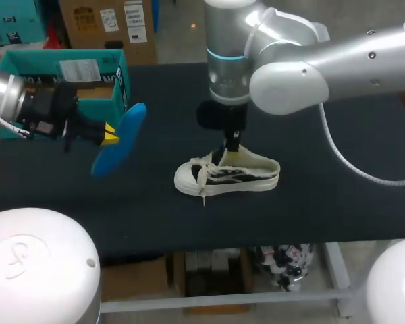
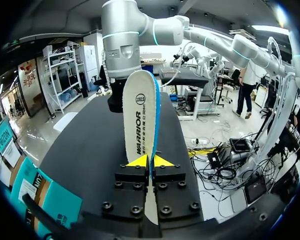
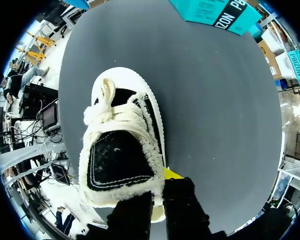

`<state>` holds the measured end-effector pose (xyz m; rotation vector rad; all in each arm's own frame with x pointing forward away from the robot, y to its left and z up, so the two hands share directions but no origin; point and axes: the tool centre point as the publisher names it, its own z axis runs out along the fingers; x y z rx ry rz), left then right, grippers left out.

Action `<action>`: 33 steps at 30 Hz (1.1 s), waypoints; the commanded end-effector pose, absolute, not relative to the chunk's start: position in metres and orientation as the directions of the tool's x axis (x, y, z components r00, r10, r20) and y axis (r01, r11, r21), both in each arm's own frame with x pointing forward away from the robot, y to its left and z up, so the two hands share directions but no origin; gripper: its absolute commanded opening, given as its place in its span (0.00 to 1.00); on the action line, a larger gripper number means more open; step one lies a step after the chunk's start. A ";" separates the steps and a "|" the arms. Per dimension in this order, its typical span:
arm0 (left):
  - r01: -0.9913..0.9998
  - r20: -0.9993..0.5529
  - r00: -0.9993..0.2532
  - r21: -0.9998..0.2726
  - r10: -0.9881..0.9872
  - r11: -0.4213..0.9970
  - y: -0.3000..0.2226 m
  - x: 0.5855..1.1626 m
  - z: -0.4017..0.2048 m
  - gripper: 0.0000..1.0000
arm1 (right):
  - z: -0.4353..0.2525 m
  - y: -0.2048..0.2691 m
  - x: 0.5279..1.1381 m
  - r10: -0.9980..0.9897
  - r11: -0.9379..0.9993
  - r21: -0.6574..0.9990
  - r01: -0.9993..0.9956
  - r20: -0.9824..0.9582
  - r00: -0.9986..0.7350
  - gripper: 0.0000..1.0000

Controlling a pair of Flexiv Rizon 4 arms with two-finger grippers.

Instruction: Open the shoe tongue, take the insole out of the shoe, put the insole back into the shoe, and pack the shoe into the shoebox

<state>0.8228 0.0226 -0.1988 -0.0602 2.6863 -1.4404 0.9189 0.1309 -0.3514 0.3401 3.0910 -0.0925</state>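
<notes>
A white-and-black fleece-lined shoe lies on the black table, toe to the left. My right gripper comes down onto its opening. In the right wrist view the right gripper is closing on the fleece edge of the shoe, one yellow fingertip showing outside the wall. The blue insole hangs in the air left of the shoe. My left gripper holds it. In the left wrist view the left gripper is shut on the insole, white face showing.
An open teal shoebox stands at the table's back left, behind my left arm. Its edge shows beside the left gripper. Bare black tabletop lies in front of and right of the shoe.
</notes>
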 end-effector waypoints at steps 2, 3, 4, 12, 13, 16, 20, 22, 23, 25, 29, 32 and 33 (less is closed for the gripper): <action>0.038 -0.059 -0.998 -0.831 -0.019 0.556 0.017 0.838 -0.196 0.00 | -0.346 0.129 0.913 0.282 0.958 -0.034 0.284 -0.042 -0.958 0.00; 0.047 -0.061 -0.998 -0.830 -0.006 0.556 0.015 0.840 -0.195 0.00 | -0.344 0.130 0.912 0.297 0.954 -0.024 0.298 -0.037 -0.954 0.00; 0.058 -0.067 -0.998 -0.827 0.004 0.559 0.013 0.841 -0.194 0.00 | -0.343 0.131 0.912 0.315 0.949 -0.022 0.316 -0.030 -0.949 0.00; 0.181 -0.123 -0.982 -0.816 0.141 0.549 -0.002 0.857 -0.179 0.00 | -0.329 0.139 0.909 0.479 0.878 -0.019 0.479 0.032 -0.877 0.00; 0.202 -0.132 -0.977 -0.815 0.165 0.543 -0.004 0.860 -0.177 0.00 | -0.327 0.140 0.909 0.505 0.863 -0.018 0.505 0.043 -0.862 0.00; 0.249 -0.156 -0.964 -0.809 0.214 0.532 -0.010 0.865 -0.173 0.00 | -0.322 0.142 0.908 0.565 0.824 -0.004 0.567 0.075 -0.821 0.00; 0.289 -0.168 -0.949 -0.802 0.266 0.523 -0.020 0.872 -0.169 0.00 | -0.320 0.147 0.908 0.644 0.760 0.016 0.649 0.110 -0.757 0.00; 0.311 -0.176 -0.939 -0.800 0.296 0.513 -0.024 0.877 -0.166 0.00 | -0.319 0.149 0.907 0.682 0.723 0.035 0.690 0.127 -0.721 0.00; 0.320 -0.179 -0.935 -0.799 0.307 0.509 -0.026 0.879 -0.165 0.00 | -0.319 0.150 0.907 0.698 0.705 0.043 0.708 0.132 -0.703 0.00; 0.338 -0.185 -0.925 -0.798 0.331 0.499 -0.030 0.883 -0.163 0.00 | -0.319 0.153 0.907 0.730 0.666 0.062 0.743 0.149 -0.667 0.00; 0.376 -0.208 -0.907 -0.793 0.367 0.479 -0.035 0.889 -0.159 0.00 | -0.324 0.158 0.905 0.794 0.573 0.082 0.815 0.192 -0.577 0.00; 0.395 -0.217 -0.894 -0.795 0.391 0.460 -0.036 0.893 -0.158 0.00 | -0.328 0.160 0.900 0.845 0.493 0.073 0.867 0.198 -0.497 0.00; 0.398 -0.220 -0.892 -0.794 0.394 0.459 -0.036 0.893 -0.158 0.00 | -0.329 0.160 0.899 0.854 0.478 0.072 0.875 0.196 -0.482 0.00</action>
